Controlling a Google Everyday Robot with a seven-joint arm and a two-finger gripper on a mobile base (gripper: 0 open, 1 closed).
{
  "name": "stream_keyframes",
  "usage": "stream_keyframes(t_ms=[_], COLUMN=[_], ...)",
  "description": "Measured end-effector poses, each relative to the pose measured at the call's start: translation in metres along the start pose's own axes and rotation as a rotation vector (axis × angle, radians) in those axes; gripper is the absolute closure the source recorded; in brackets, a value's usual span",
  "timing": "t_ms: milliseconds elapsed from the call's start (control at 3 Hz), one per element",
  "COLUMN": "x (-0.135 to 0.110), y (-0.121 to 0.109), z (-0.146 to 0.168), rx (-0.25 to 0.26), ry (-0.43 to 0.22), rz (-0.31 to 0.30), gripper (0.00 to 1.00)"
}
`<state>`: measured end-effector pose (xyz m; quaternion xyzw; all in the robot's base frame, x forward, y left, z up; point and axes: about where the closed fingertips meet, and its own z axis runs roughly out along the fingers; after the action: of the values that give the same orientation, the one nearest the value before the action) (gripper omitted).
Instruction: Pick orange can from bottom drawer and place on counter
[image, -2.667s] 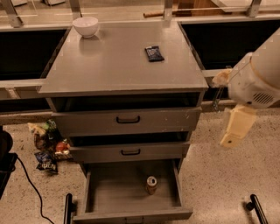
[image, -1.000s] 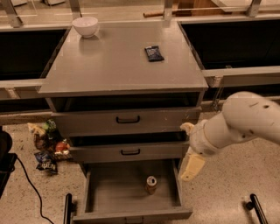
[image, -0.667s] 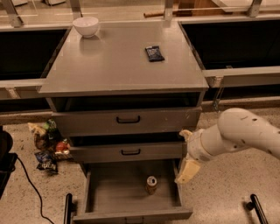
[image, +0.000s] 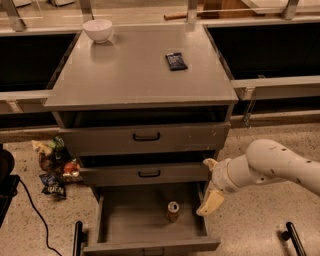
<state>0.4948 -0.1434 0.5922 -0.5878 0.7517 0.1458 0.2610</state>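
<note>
The orange can (image: 173, 210) stands upright on the floor of the open bottom drawer (image: 131, 218), right of its middle. My gripper (image: 206, 189) is open and empty. It hangs at the drawer's right side, just right of the can and a little above it, not touching it. The white arm (image: 272, 162) reaches in from the right. The counter (image: 135, 80) is the grey cabinet top above.
A white bowl (image: 98, 29) sits at the counter's back left and a dark blue snack packet (image: 176, 61) at its back right. The two upper drawers stand slightly open. Snack bags (image: 52, 167) lie on the floor left of the cabinet, beside a black cable.
My arm has come down from beside the counter's right edge to the right side of the open bottom drawer, and moved left toward the can. The can has not moved.
</note>
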Motion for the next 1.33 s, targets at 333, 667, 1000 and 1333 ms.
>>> stream_keyframes(t_ms=[333,667,1000,1333], x=[0.007,0.022,0.047,0.068], y=[-0.002,-0.009,-0.014,-0.017], z=[0.012,0.041,0.077,0.110], rx=[0.003,-0.001,-0.008,-0.018], ry=[-0.014,-0.091,-0.147,-0.203], rz=[0.019,0.033,0.065,0.124], gripper=[0.00,0.00,0.00,0.00])
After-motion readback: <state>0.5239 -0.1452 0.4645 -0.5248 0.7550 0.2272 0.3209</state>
